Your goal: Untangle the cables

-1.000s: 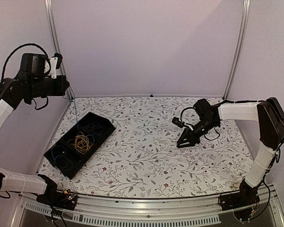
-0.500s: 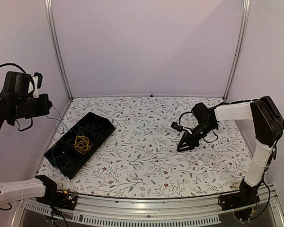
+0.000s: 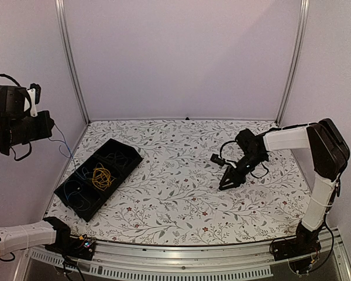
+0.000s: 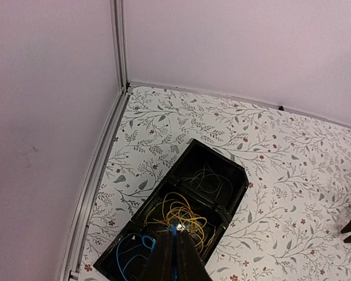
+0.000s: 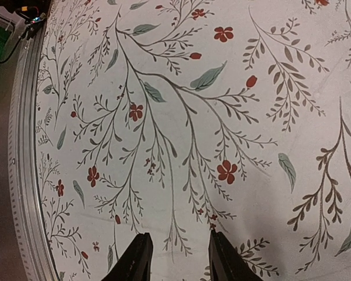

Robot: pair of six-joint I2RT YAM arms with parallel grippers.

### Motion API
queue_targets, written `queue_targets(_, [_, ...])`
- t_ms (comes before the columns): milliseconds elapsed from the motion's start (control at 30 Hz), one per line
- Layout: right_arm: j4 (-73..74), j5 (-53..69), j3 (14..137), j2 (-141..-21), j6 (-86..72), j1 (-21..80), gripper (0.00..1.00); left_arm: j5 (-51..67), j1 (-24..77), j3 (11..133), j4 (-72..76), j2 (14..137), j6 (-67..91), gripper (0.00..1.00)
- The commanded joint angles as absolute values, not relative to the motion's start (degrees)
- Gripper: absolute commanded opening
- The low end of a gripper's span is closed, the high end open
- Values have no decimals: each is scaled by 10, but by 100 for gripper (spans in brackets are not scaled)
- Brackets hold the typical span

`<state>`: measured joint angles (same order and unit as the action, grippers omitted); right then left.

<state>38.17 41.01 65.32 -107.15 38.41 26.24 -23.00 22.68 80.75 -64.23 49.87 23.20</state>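
Black tray (image 3: 114,184): one, long, split into three compartments in a row, lying on the floral cloth (image 3: 181,196).
Cables: three loose bundles, all in the tray, one to each compartment.
Yellow bundle (image 3: 101,176): middle compartment, a heap of tangled loops.
Blue bundle (image 4: 130,252): compartment at the tray's near end, a few wide loops.
Thin greyish bundle (image 4: 207,179): compartment at the tray's far end; a few fine strands, colour hard to tell.
Blue strand (image 3: 63,148): one, rising out of the tray in a slack curve, up and to the tray's left.
Arms: two.
Left gripper (image 4: 174,257): raised high, above and to the left of the tray. Its fingers are pressed together, with the blue strand pinched between the tips.
Right gripper (image 3: 229,179): well apart from the tray, to its right, pointing down close over the cloth. Its fingers stand partly apart with only the cloth's printed leaves and red flowers showing between them, and it grips nothing.
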Motion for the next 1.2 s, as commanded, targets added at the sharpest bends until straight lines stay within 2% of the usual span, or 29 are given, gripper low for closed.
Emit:
queue_targets(0, [387, 400, 666, -1080, 388, 265, 37, -251, 220, 827, -652, 504, 221, 0])
queue_targets(367, [392, 400, 666, -1087, 389, 268, 37, -277, 219, 842, -711, 481, 250, 0])
queue_targets(600, [393, 393, 666, -1089, 391, 272, 37, -275, 219, 789, -755, 460, 287, 0])
queue_targets(967, [398, 389, 665, -1099, 396, 277, 38, -192, 219, 615, -641, 428, 333, 0])
queue_targets(1167, [401, 385, 665, -1099, 397, 277, 38, -207, 206, 591, -615, 450, 323, 1])
